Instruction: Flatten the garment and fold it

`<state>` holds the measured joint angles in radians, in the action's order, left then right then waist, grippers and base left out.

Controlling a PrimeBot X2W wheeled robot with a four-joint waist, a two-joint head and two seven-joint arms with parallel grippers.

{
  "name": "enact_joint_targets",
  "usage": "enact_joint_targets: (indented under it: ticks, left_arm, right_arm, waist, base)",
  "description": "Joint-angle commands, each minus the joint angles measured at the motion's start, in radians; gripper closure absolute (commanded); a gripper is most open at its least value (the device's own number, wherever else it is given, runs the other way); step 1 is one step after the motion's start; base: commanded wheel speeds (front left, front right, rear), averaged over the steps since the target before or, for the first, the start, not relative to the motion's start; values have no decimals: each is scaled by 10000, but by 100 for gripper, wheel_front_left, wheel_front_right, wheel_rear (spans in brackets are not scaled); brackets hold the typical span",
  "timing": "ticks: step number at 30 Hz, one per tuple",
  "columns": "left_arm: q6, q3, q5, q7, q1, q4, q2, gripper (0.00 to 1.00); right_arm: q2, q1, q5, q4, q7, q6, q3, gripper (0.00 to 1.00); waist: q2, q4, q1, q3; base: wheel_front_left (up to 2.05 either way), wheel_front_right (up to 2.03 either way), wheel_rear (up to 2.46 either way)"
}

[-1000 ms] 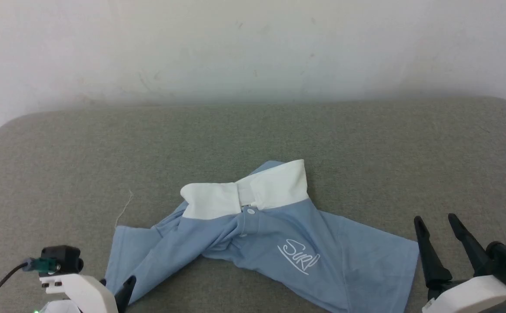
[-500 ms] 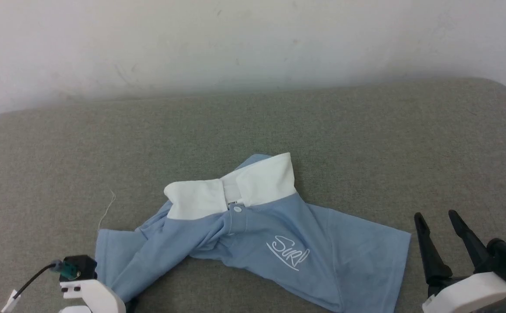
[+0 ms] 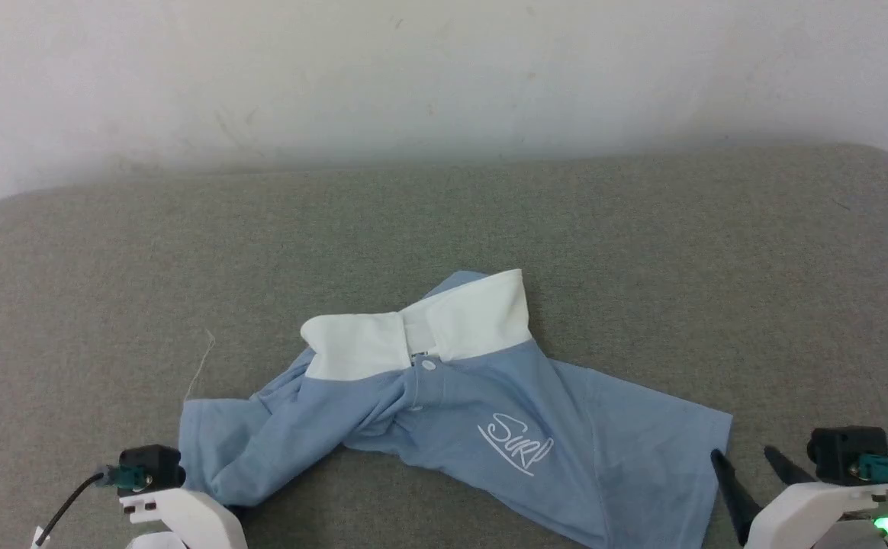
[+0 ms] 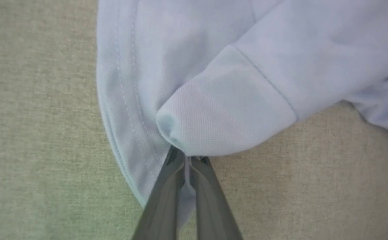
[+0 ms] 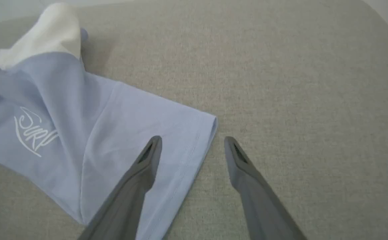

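Garment [image 3: 490, 412] lies bunched and twisted mid-worktop [image 3: 642, 252]. Left hand [image 4: 187, 163] is pinched shut on its near-left corner. Right hand [image 5: 193, 141] is open, straddling its right-side edge. Suggest closing the right on that edge, catching both layers, then drawing the hands apart, low, to untwist.

White script logo [image 3: 516, 444] on the garment [image 3: 627, 450] reads roughly "Surf".

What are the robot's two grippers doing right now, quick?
Left gripper: jaws shut on a bunched edge of the shirt.
Right gripper: jaws open, holding nothing, poised at the shirt's sleeve hem.
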<state>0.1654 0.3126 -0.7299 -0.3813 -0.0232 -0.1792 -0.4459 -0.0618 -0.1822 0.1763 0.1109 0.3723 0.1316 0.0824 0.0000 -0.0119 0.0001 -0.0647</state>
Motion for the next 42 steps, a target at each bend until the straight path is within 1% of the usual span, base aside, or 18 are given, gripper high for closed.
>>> enact_joint_targets:
  ticks: [1,6,12,14,16,17,18,19,20,21,24,26,28,31,35,38,40,42]
  left_arm:
    - [49,14,-21,161,-128,98,183,100]
    - [189,-157,133,635,-48,1007,175,100]
    - [376,-193,395,910,96,1921,144,100]
    - [442,-211,458,994,107,2155,146,100]
    - [470,-227,484,1069,107,2281,151,100]
    - [470,-227,484,1069,107,2281,151,100]
    - [480,-221,489,1071,102,2306,150,100]
    - [484,-230,485,1101,100,2330,156,100]
    - [480,-234,485,1132,95,2343,158,100]
    - [472,-225,483,1138,88,2344,154,100]
    - [420,-270,464,1217,98,2410,105,100]
    - [433,-417,534,1368,176,2534,-22,100]
    - [569,-664,754,1609,353,2700,-226,100]
    - [731,-1015,1019,1771,711,2993,-586,100]
    - [730,-1408,1220,1648,1473,3513,-1162,100]
    - [725,-1855,1479,1528,2144,3819,-1850,100]
    - [617,-2050,1531,1372,2624,3940,-2231,100]
    - [414,-2090,1545,1252,3218,3945,-2482,100]
  right_arm:
    - [-141,208,88,-237,388,-9,-35,0]
    - [-621,868,496,-1347,1730,-9,-88,0]
    - [-1101,2061,610,-2779,2073,-9,-50,0]
    - [-1325,2395,474,-3455,2228,-9,-222,0]
    - [-1319,2700,710,-4131,2406,-9,-498,0]
    - [-1319,2700,710,-4131,2406,-9,-498,0]
    - [-1373,2787,767,-4439,2569,-9,-699,3]
    - [-1357,2864,945,-4711,2702,-9,-822,54]
    - [-1351,2925,1122,-4930,2832,-9,-958,83]
    - [-1376,2963,1272,-5095,2958,-9,-1102,100]
    - [-1543,3124,1614,-5109,2910,-9,-1392,100]
    - [-1771,3265,1626,-4814,2603,-9,-1434,100]
    - [-2060,3401,1493,-4328,2241,-9,-1372,100]
    - [-2453,3617,1167,-3162,1727,-9,-1100,100]
    - [-2824,3942,657,-1169,1376,-9,-432,100]
    - [-2990,4370,350,395,1334,-9,-55,100]
    - [-3087,4787,297,1222,1274,-9,232,100]
    - [-3265,5293,327,1658,1162,-9,562,100]
  waist:
    - [0,-164,-1,25]
    - [0,-479,-1,-92]
    - [0,-704,-1,-331]
    - [0,-739,-1,-395]
    - [0,-747,-1,-428]
    - [0,-747,-1,-428]
    - [0,-760,-1,-425]
    - [0,-772,-1,-420]
    - [0,-785,-1,-408]
    - [0,-799,-1,-397]
    - [0,-786,-1,-329]
    - [0,-750,-1,-228]
    - [0,-717,-1,-83]
    - [0,-642,-1,146]
    - [0,-525,-1,391]
    - [0,-321,-1,547]
    - [0,-233,-1,569]
    - [0,-186,-1,529]
  base:
    - [0,0,0]
    - [0,0,0]
    - [0,0,0]
    - [0,0,0]
    - [0,0,0]
    - [0,0,0]
    - [0,0,0]
    - [0,0,0]
    - [0,0,0]
    - [0,0,0]
    - [0,0,0]
    - [0,0,0]
    - [0,0,0]
    - [0,0,0]
    - [0,0,0]
    - [0,0,0]
    - [0,0,0]
    - [0,0,0]
